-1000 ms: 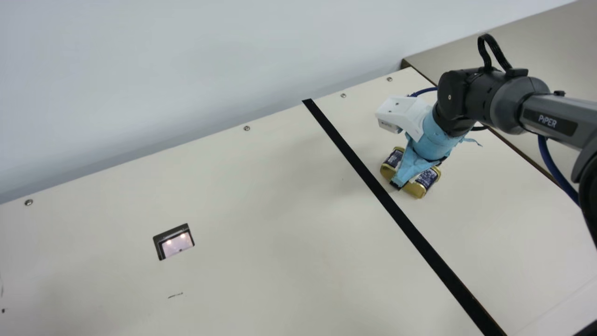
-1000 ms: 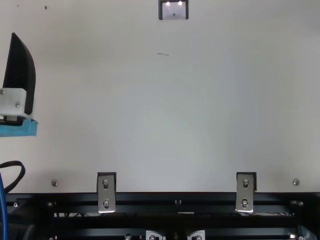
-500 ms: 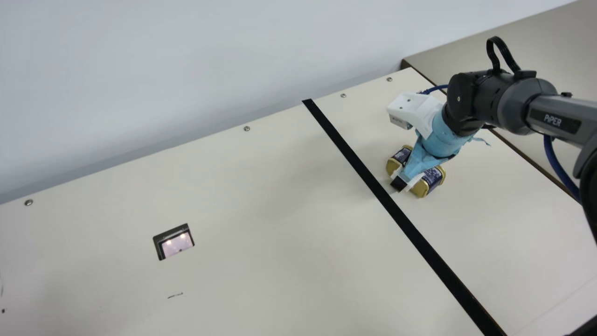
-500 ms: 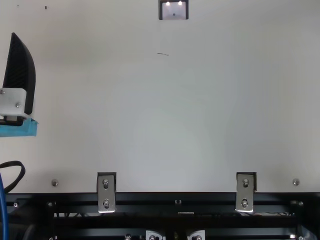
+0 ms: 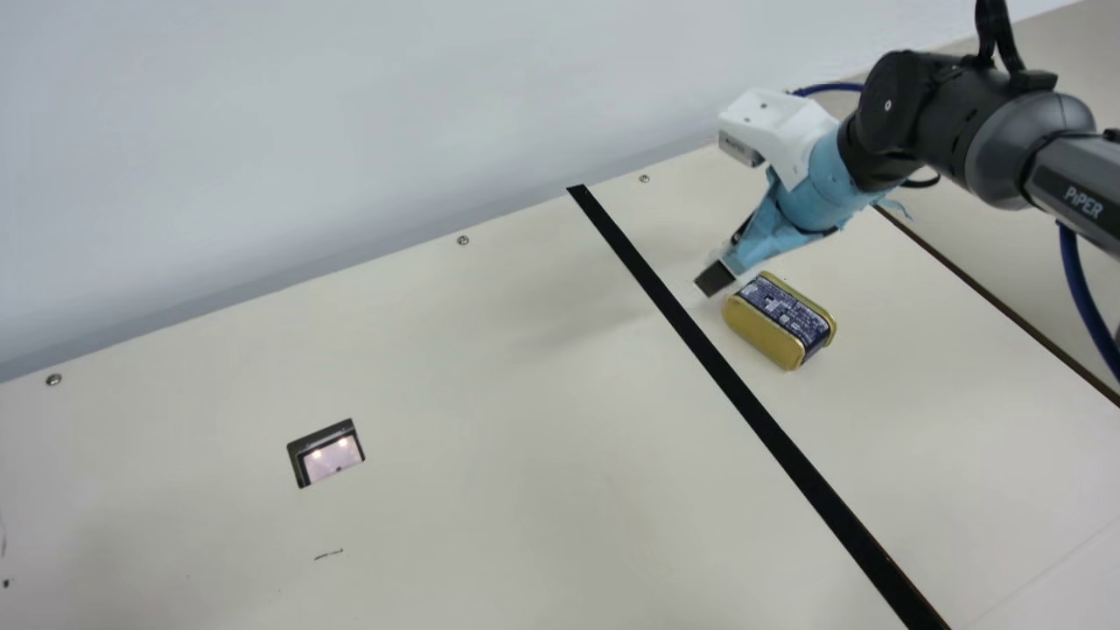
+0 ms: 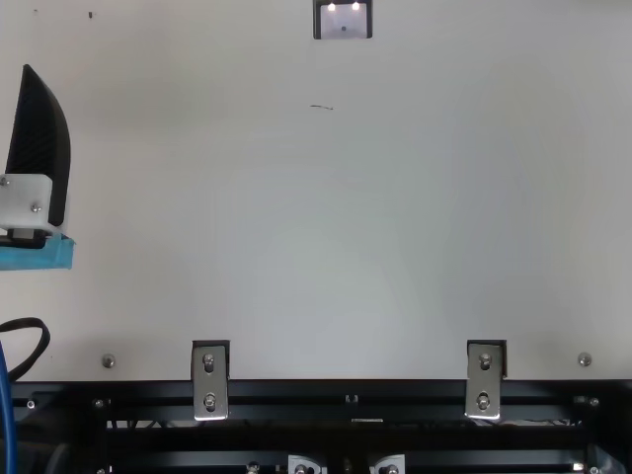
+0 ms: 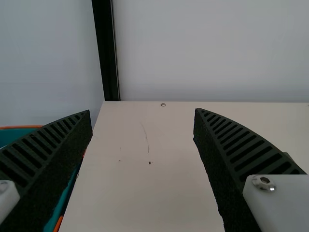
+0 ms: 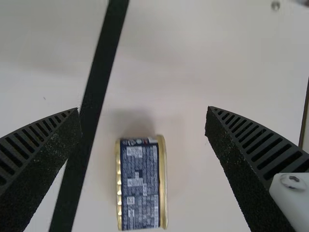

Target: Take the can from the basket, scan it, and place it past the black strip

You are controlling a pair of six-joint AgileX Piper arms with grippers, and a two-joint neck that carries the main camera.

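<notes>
Raised off the can (image 5: 777, 320), the right gripper (image 5: 719, 275) is spread wide; the left gripper (image 6: 39, 148) is wide too.

Count:
- Grippers: 2, right gripper (image 5: 716, 278), left gripper (image 6: 39, 148). Fingers: 2 each, by wrist views.
- Can: 1 (image 5: 777, 319), near right gripper.
- Black strip: 1 (image 5: 744, 398), also near right gripper.
- Basket: 1 (image 7: 19, 136), part of it beside left gripper in left wrist view.
- Black-framed panel: 1 (image 5: 325, 453), between grippers, well apart from right one.
- Table screws, main view: 3 (image 5: 463, 240), all wall side of right gripper.
- Metal brackets, top view: 2 (image 6: 209, 380), robot's right of left gripper.
</notes>
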